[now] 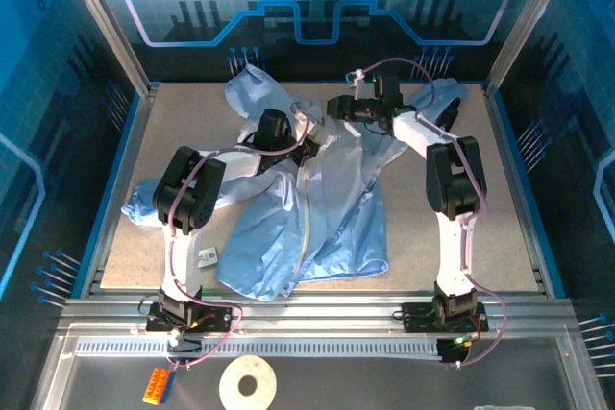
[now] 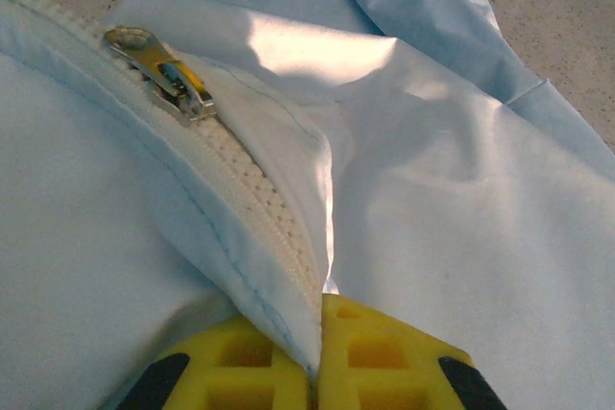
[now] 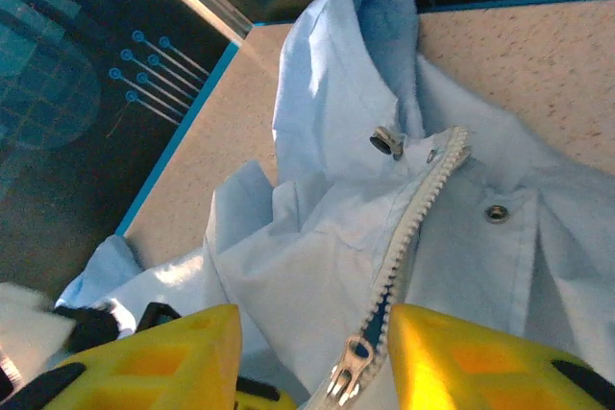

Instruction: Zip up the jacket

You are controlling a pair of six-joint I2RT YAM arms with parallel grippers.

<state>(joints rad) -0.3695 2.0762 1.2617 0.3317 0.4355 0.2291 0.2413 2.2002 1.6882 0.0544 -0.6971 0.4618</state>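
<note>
- jacket [image 1: 336,218] lies spread on the table [image 1: 442,237], under and ahead of both my jaws; zipper strip [image 1: 302,228] runs from the hem up toward them.
- slider [image 3: 352,372] sits below the jaws of my right gripper [image 3: 312,333]; they're spread, not closed on it.
- left gripper [image 2: 317,343]: jaws pressed together, pinching the jacket's zipper-edge fold just behind the slider.
- Progress, my read: lower run looks joined. The teeth ahead of the right jaws, up to the collar [image 3: 452,141], are open.
- Left to do: grip slider, pull to collar.
</note>
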